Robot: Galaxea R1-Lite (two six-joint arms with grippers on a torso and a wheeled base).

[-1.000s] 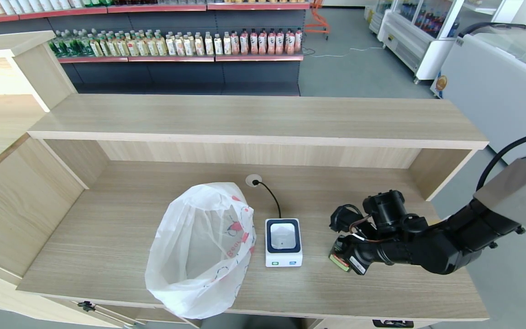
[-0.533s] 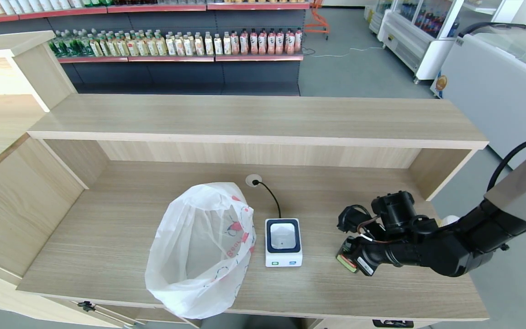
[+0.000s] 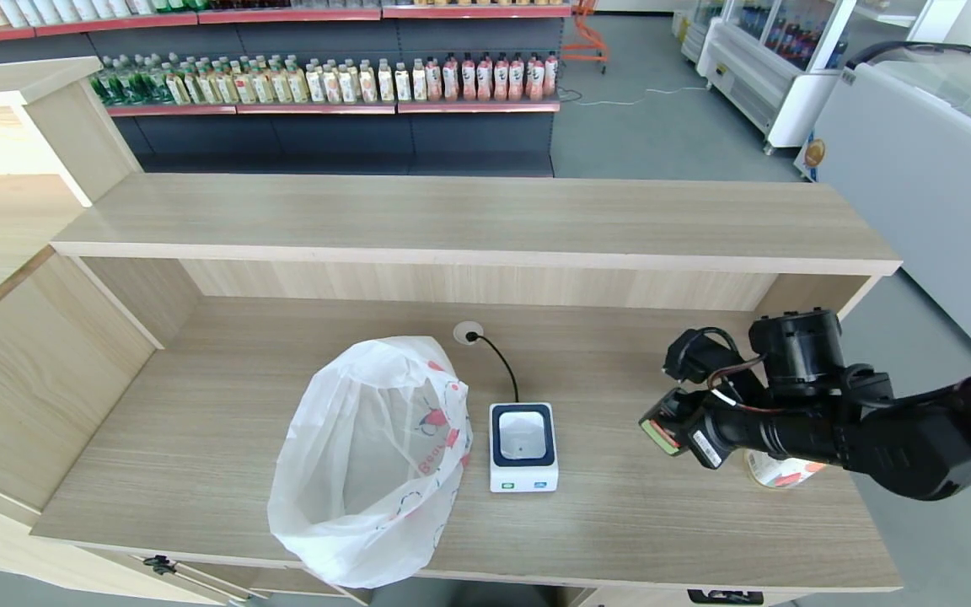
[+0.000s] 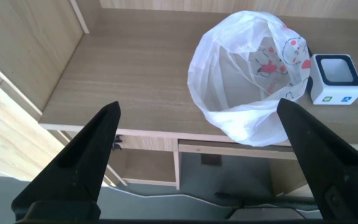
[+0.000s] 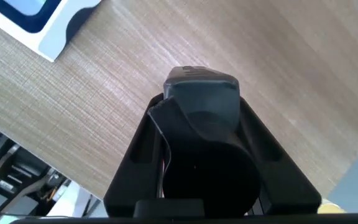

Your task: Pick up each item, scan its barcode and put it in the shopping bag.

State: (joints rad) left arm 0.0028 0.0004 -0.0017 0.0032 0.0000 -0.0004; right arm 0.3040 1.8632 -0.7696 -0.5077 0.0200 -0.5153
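A white shopping bag [image 3: 367,459] with red print stands open on the wooden counter [image 3: 224,421], also seen in the left wrist view as the bag [image 4: 253,74]. To its right sits the white barcode scanner [image 3: 523,447] with a dark window. My right gripper [image 3: 669,424] hangs above the counter's right part, partly closed and most likely holding a dark object; in its own view the gripper [image 5: 201,78] is over bare wood beside the scanner's corner [image 5: 61,31]. A white container with red print [image 3: 776,472] stands under the right arm, mostly hidden. My left gripper [image 4: 197,109] is open, high above the counter's front edge.
A raised shelf [image 3: 469,219] runs along the back of the counter, with side walls at both ends. The scanner's black cable [image 3: 498,358] leads to a hole in the countertop. Store shelves and freezers stand beyond.
My right arm has swung right and away from the scanner, lifting slightly. The white container's lower part now shows beneath it. Bag and scanner have not moved.
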